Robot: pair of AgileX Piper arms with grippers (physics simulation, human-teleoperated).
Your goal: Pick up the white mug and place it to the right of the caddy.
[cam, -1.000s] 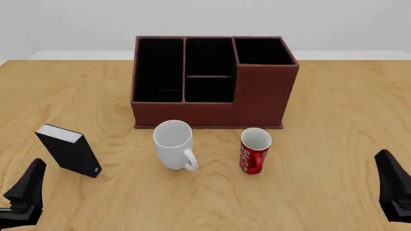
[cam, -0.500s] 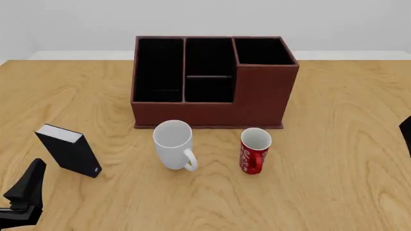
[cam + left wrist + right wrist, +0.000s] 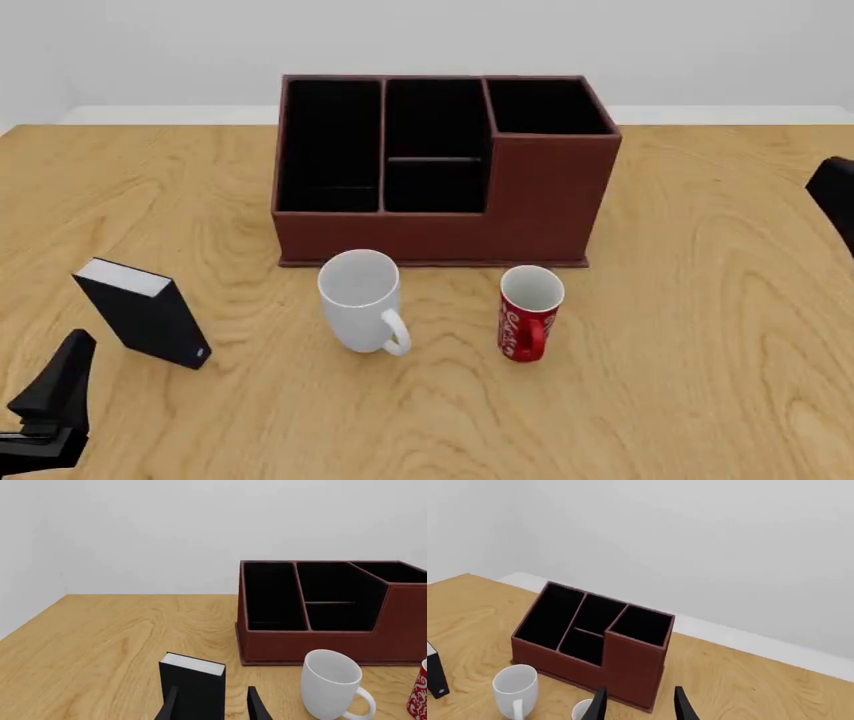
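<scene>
The white mug (image 3: 360,300) stands upright on the table just in front of the caddy (image 3: 534,200), its handle toward me. It also shows in the left wrist view as the white mug (image 3: 328,684) and in the right wrist view as the white mug (image 3: 516,685). The caddy (image 3: 393,625) (image 3: 630,665) is a dark reddish-brown box with black compartments. My left gripper (image 3: 54,400) (image 3: 212,710) hangs open at the near left, well away from the mug. My right gripper (image 3: 835,200) (image 3: 639,707) is open at the far right edge, raised and apart from everything.
A red mug (image 3: 530,312) with white lettering stands to the right of the white mug. A small black box (image 3: 140,312) with a white edge stands upright at the left, right ahead of my left gripper. The table edge runs behind the caddy.
My right gripper has moved from the near right corner forward and up along the right edge. The left gripper and all objects stayed put.
</scene>
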